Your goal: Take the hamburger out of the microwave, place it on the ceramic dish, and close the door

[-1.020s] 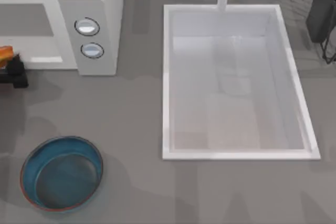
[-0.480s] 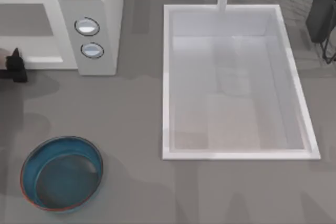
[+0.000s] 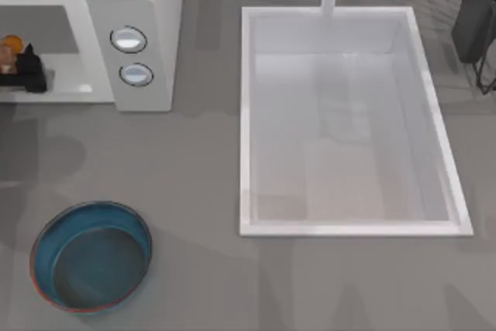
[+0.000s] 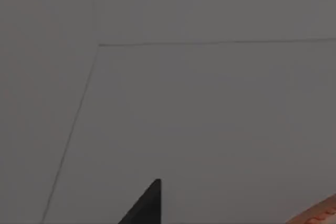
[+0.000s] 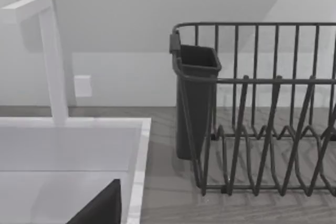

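The microwave stood at the far left of the table and serves here as the landmark. At the left end of its front cavity the left gripper reached inside, just above the cavity floor. The hamburger was directly beside the gripper, on its left and a little deeper in the cavity, touching it or almost touching it. I could not tell if the fingers were spread or were pinching the hamburger. In the left wrist view one dark fingertip pointed at the pale inner wall, and an orange piece of the hamburger appeared at the edge.

In front of the microwave, well apart from it, the ceramic dish sat on the table with nothing in it.

To the right of the microwave was the white sink. Further right, the dark dish rack stood beside the sink. The right arm was parked near it; I could not tell the state of its gripper.
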Motion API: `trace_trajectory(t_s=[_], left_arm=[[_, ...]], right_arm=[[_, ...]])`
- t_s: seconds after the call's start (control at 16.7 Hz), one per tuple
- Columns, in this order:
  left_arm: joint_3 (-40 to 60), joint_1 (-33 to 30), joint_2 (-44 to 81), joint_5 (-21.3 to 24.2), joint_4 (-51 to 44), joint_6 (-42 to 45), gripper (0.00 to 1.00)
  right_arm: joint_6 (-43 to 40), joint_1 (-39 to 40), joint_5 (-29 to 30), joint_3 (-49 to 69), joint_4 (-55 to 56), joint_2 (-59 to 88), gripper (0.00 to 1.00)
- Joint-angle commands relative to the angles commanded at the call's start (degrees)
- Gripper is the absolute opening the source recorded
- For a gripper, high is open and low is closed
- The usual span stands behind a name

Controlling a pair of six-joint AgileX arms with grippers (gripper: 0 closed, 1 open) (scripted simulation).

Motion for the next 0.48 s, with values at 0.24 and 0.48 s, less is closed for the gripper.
trace_trajectory(t_s=[0.24, 0.48], left_arm=[[16.7, -1.5, 8.3, -1.6, -9.2, -0.6, 1.00], [27.7, -2.8, 14.2, -2.9, -16.8, -1.1, 1.00]], right_arm=[[0.0, 0.0, 0.0, 0.0, 0.0, 0.0, 1.00], [0.0, 0.0, 0.0, 0.0, 0.0, 0.0, 1.00]])
